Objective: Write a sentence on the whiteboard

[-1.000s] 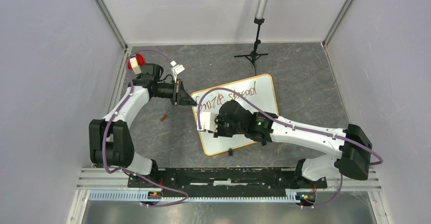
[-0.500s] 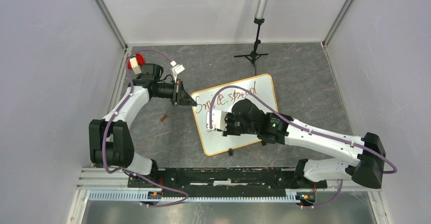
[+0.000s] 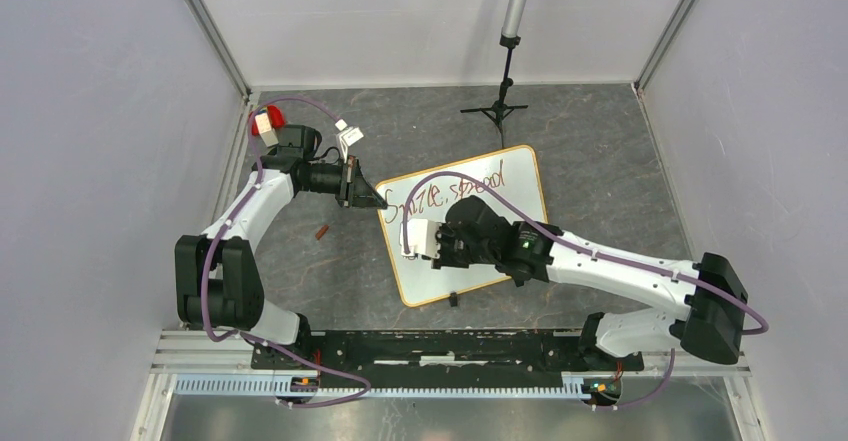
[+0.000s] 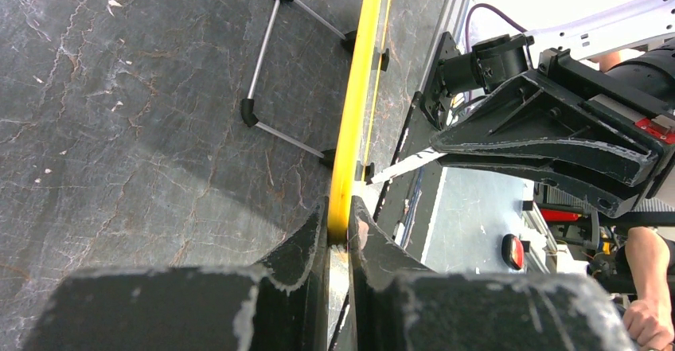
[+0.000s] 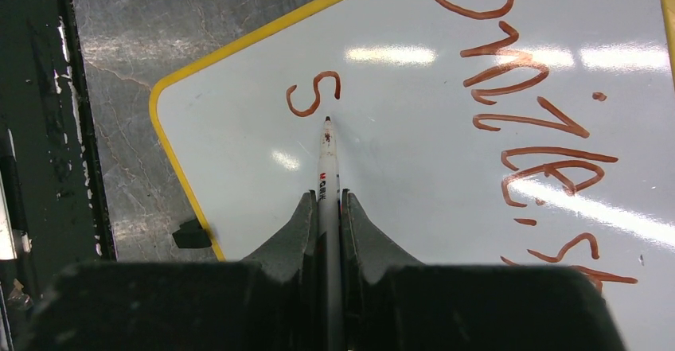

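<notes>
On whiteboard (image 5: 414, 232), red sentence (image 5: 525, 112) w/ lone "S"; right end effector (image 5: 326, 200) clamps marker (image 5: 327, 164), left end effector (image 4: 338, 217) clamps its edge.

Whiteboard (image 3: 525, 199) askew on grey table (image 3: 600, 131); left gripper (image 3: 375, 199) at its left corner, right gripper (image 3: 410, 244) over its face beside sentence (image 3: 470, 186).

White arm links (image 3: 610, 261), black joints (image 3: 215, 281), purple cables (image 3: 436, 175).

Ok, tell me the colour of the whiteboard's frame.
The whiteboard's frame is yellow, leaning slightly orange; the right wrist view shows it best.
</notes>
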Robot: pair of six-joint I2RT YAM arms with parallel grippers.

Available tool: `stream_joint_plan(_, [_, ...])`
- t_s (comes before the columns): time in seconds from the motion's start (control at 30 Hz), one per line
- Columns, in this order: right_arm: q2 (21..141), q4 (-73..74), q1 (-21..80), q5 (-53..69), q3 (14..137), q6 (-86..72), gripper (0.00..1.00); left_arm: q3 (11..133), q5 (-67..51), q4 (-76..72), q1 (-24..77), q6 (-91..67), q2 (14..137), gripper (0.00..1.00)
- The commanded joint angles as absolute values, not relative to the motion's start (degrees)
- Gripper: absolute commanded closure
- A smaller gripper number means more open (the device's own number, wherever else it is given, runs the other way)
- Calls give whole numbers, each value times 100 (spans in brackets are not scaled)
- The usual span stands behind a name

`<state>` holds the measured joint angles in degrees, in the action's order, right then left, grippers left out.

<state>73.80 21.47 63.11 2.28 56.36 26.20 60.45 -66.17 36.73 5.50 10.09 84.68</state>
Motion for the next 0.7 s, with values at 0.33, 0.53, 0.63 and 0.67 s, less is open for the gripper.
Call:
stream_joint_plan(0.33, [7484, 1910, 6276, -273, 5825, 2522, 100, 6073, -6372, 3454, 583, 1048, 8366, 98])
stream_joint_plan(0.53, [7373, 1972, 6162, -233, 5671, 2509, 100, 6082, -6372, 3454, 585, 1048, 8383, 98])
stream_joint_plan(0.63, [7349, 2061, 6162, -68, 5543, 2540, 100, 6082, -6363, 3454, 582, 1047, 8385, 98])
stream_joint_plan(0.67, [7345, 2089, 6161, -17, 5514, 2544, 100, 6082, -6363, 3454, 580, 1048, 8393, 98])
